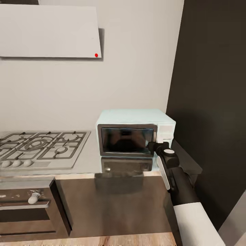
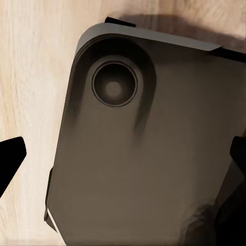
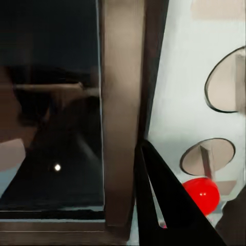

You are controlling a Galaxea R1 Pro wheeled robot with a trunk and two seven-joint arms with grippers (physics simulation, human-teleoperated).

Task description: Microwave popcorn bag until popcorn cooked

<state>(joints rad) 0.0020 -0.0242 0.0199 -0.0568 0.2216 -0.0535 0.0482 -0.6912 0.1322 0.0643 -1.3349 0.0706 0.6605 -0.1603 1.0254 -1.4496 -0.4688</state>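
Note:
The pale blue microwave (image 1: 135,131) stands on the pale grey countertop (image 1: 87,159) against the wall, its dark glass door closed. The popcorn bag is out of view; the glass gives only dim shapes. My right gripper (image 1: 152,146) is up against the microwave's front at the seam between door and white panel. Close up, its dark fingers (image 3: 159,205) lie together, shut on nothing, right at the door frame (image 3: 123,113). Two round knobs and a red button (image 3: 202,195) sit beside them. My left gripper (image 2: 123,159) hangs open over the robot's dark base (image 2: 143,154).
A grey gas hob (image 1: 37,147) fills the counter left of the microwave, with a black oven (image 1: 27,208) below it. A white hood (image 1: 48,30) hangs above. A dark tall panel (image 1: 212,85) closes off the right side. Wooden floor (image 2: 31,61) lies under the base.

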